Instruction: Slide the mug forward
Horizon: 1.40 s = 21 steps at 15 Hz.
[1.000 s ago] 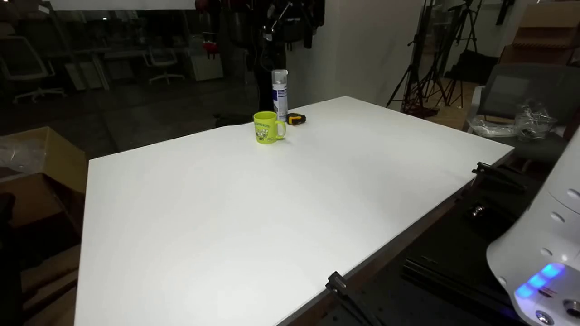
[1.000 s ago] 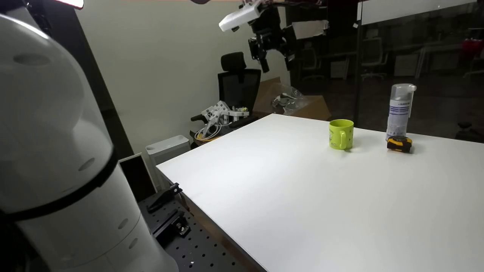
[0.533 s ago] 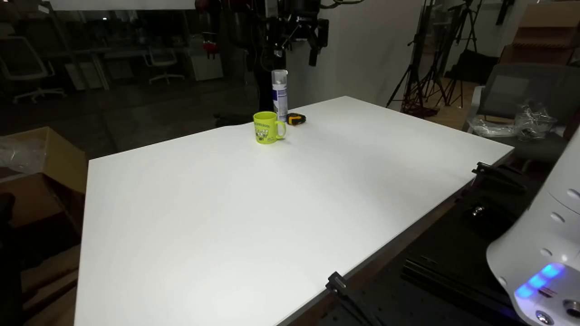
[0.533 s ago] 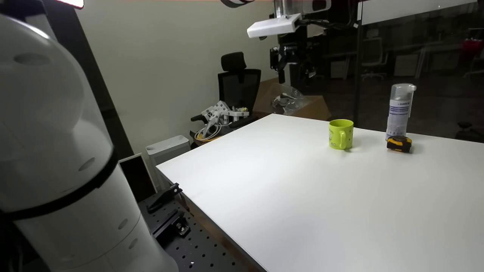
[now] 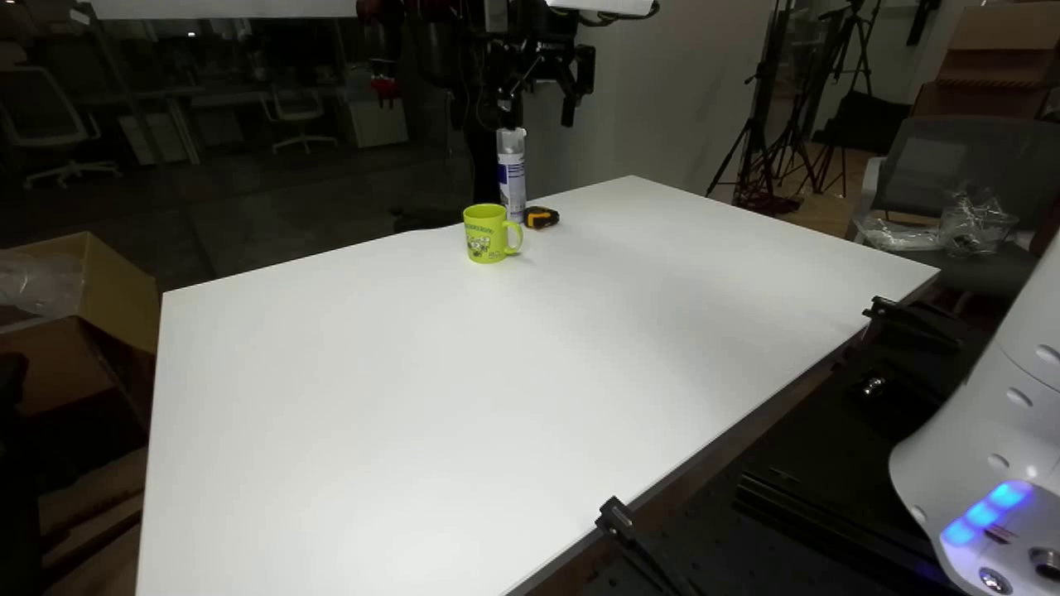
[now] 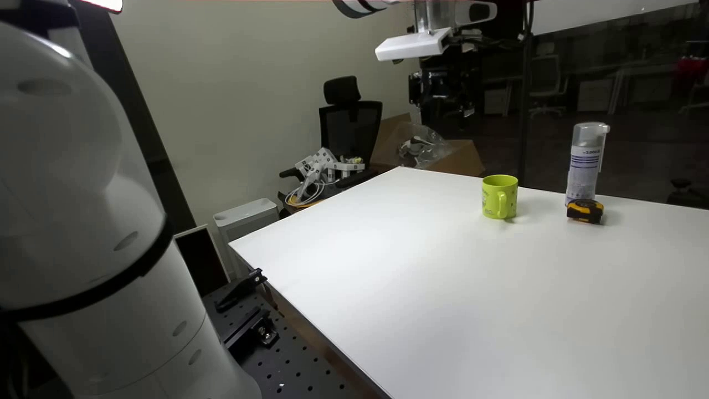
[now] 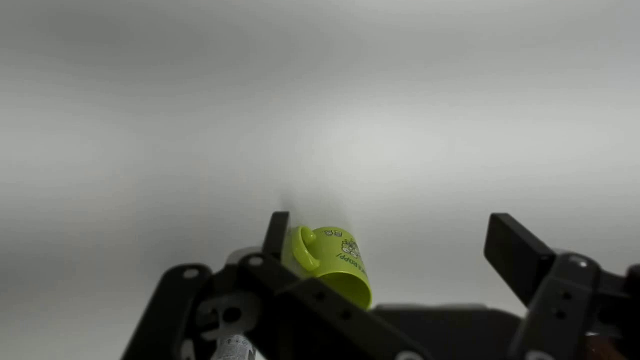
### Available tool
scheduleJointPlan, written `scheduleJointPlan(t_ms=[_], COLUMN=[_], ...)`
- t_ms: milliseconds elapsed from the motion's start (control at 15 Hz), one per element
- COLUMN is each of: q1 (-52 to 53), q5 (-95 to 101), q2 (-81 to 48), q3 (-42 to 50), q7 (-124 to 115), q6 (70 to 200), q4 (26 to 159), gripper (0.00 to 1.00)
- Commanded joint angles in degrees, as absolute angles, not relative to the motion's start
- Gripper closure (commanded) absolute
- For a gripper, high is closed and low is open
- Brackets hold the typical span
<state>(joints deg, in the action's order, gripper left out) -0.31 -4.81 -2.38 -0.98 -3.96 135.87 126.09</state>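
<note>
The lime mug (image 5: 483, 235) stands upright on the white table (image 5: 397, 372) near the far edge. It also shows in an exterior view (image 6: 497, 195), with its handle towards that camera. In the wrist view the mug (image 7: 332, 252) appears behind one finger, which hides part of its rim and body. My gripper (image 7: 390, 220) is open, with nothing between its fingers. In both exterior views the gripper (image 5: 537, 109) hangs in the air well above the table, apart from the mug; it is dark against a dark background in an exterior view (image 6: 442, 111).
A slim white spray bottle (image 5: 513, 178) stands behind the mug near the far edge. A yellow and black tape measure (image 6: 585, 211) lies beside the bottle. Black clamps (image 5: 617, 517) sit on the table's near edge, by the white robot base (image 5: 985, 463).
My gripper has swung from tilted to pointing more downward and has come lower. In an exterior view it has moved rightward. The mug, bottle and tape measure have not moved.
</note>
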Motion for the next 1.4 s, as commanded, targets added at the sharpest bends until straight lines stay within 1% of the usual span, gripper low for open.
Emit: scheduleJointPlan(t_ms=[0,333,400,533,800,1333], q1=[-1.7,-1.5,-2.5,-2.4,-2.1,-2.3], q5=[-3.2,0.2,-1.5,-0.9,-0.8,-0.5], q2=[-15.0,-30.3,-24.7,-29.3,-32.7,-46.0], q3=[1.6,5.9,4.9,5.4,5.1,2.6], q7=[-9.3,-14.3,-10.4,-11.4,-10.9,-3.5], q6=[132.7,131.7,134.7,134.3,134.6,129.3], q4=[113.0,98.5,106.3,101.8,98.1,80.3], gripper=[0.00,0.00,0.00,0.00,0.00,0.00])
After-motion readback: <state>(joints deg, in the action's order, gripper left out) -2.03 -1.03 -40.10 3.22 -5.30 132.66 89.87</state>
